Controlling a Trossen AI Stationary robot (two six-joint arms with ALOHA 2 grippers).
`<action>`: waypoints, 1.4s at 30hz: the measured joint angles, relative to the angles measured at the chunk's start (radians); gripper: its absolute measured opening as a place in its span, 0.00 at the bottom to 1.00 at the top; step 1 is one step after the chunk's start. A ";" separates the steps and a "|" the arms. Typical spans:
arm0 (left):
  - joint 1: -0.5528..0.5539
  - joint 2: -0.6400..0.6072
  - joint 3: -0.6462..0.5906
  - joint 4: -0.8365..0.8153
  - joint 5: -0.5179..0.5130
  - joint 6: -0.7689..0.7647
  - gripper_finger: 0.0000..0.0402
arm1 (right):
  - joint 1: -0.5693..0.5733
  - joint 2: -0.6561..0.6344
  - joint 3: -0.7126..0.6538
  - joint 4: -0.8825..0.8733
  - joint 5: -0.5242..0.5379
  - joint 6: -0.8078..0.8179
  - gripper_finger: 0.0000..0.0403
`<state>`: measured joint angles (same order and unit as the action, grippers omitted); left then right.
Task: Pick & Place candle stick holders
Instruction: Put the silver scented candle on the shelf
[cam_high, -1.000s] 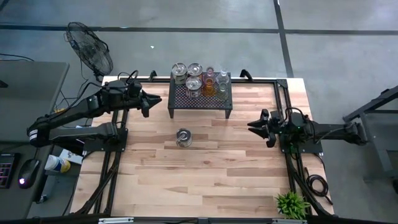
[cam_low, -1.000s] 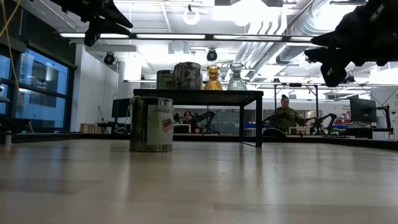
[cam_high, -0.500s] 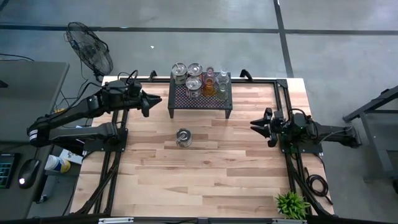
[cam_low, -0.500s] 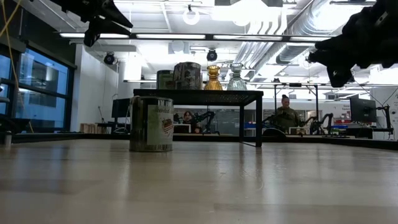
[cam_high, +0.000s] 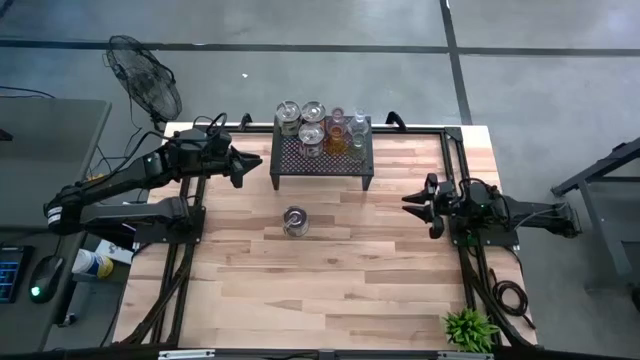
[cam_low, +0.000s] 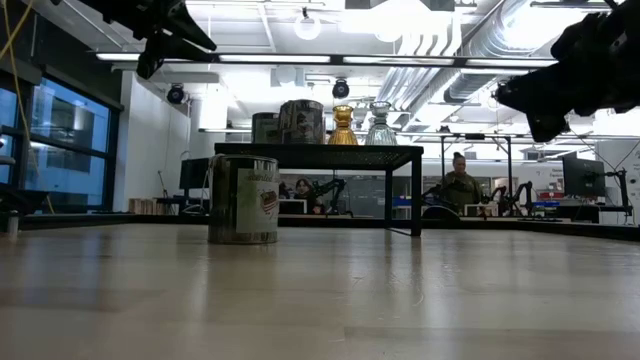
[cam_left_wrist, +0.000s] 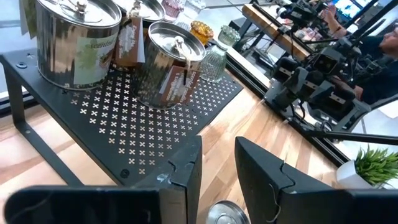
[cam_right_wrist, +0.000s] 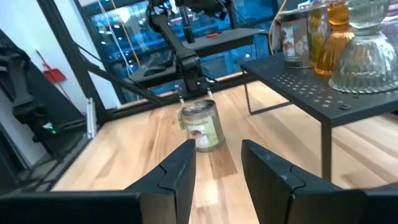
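Shifted slightly: right gripper (cam_high: 418, 207), now nearer the table's right edge, jaws narrowly parted, empty. Left gripper (cam_high: 250, 164) beside black stand (cam_high: 322, 160), narrowly parted, empty. One silvery holder (cam_high: 295, 221) stands alone on table (cam_high: 330, 290).

A robotics lab. Bare silver ceiling ducts (cam_low: 520, 40) hang overhead. A seated person (cam_low: 461, 186) works among other dark robot arms (cam_low: 325, 188).

Wooden table (cam_high: 330, 270): black stand (cam_high: 322, 159), silver holder (cam_high: 295, 221), plant (cam_high: 468, 328).
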<state>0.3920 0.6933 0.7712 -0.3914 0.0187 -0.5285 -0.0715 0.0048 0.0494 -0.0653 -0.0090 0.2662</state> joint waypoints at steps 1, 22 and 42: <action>0.000 0.001 0.000 0.001 0.000 0.000 0.23 | 0.000 0.000 0.000 -0.007 0.005 -0.003 0.30; 0.000 0.080 0.000 0.000 0.067 -0.029 0.23 | 0.000 0.061 -0.039 0.090 0.049 -0.016 0.30; -0.176 0.263 0.000 -0.008 0.046 -0.104 0.23 | 0.000 0.060 -0.040 0.093 0.051 -0.014 0.30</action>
<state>0.2161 0.9560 0.7712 -0.3997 0.0646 -0.6326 -0.0719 0.0650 0.0097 0.0273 0.0418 0.2527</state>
